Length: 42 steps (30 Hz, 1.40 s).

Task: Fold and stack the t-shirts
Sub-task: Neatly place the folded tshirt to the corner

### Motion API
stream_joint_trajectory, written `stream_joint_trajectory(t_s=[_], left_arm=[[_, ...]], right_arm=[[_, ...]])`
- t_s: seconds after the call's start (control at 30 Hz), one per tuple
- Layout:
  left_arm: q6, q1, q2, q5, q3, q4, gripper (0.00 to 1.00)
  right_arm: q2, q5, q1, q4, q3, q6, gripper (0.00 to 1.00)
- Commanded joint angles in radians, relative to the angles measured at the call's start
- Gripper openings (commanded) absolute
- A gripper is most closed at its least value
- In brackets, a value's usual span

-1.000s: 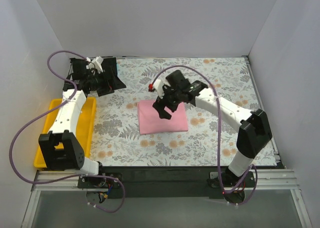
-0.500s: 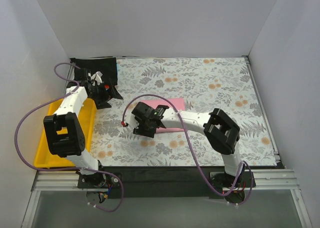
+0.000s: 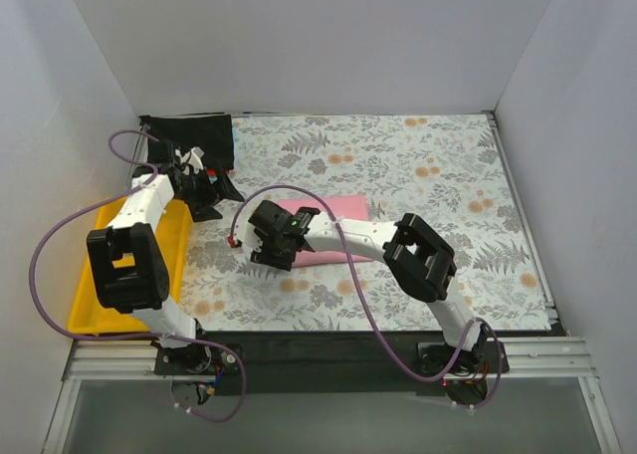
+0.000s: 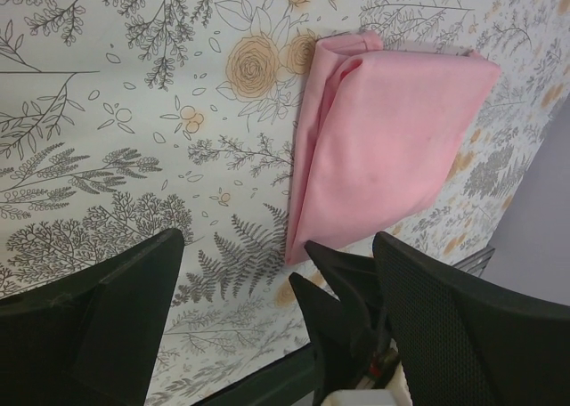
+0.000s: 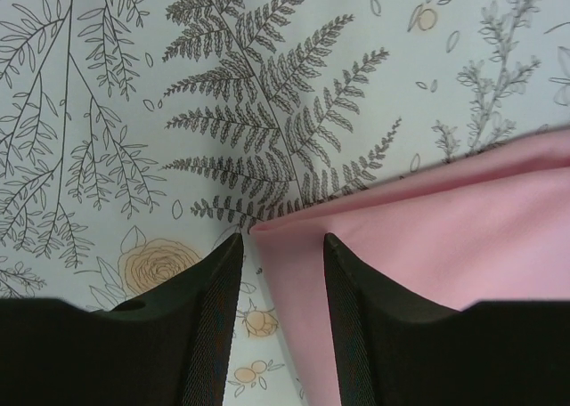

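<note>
Pink t-shirt (image 5: 445, 237) cut off at right edge (right wrist view).

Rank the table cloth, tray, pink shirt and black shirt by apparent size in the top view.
1. Table cloth
2. Tray
3. Pink shirt and black shirt: they look alike and both are partly hidden, so unranked.

Pink shirt (image 3: 346, 206) is folded into a flat rectangle and lies mid-table, long side running left to right. In the left wrist view the pink shirt (image 4: 383, 148) shows stacked fold layers along one edge and a smooth top. Black shirt (image 3: 199, 133) lies folded at the table's far-left corner, well apart from the pink one.
</note>
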Motion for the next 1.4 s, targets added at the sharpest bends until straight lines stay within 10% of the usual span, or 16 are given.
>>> stream_joint_trajectory(t_s=[0.0, 0.23, 0.37, 0.73, 1.37], left_arm=[[-0.001, 0.016, -0.033, 0.024, -0.007, -0.003, 0.87], [-0.006, 0.025, -0.028, 0.033, -0.021, 0.006, 0.87], [-0.011, 0.025, -0.025, 0.048, -0.027, 0.006, 0.87], [-0.152, 0.018, -0.037, 0.292, -0.252, 0.229, 0.87], [-0.58, -0.214, 0.064, 0.234, -0.442, 0.742, 0.88]], right_arm=[[0.034, -0.033, 0.005, 0.008, 0.038, 0.017, 0.47], [0.063, -0.065, 0.006, 0.007, 0.017, 0.031, 0.42], [0.069, -0.064, -0.007, 0.007, 0.028, 0.04, 0.01], [-0.045, -0.134, -0.061, 0.008, 0.034, 0.03, 0.01], [-0.052, -0.263, -0.112, -0.003, 0.109, 0.074, 0.01]])
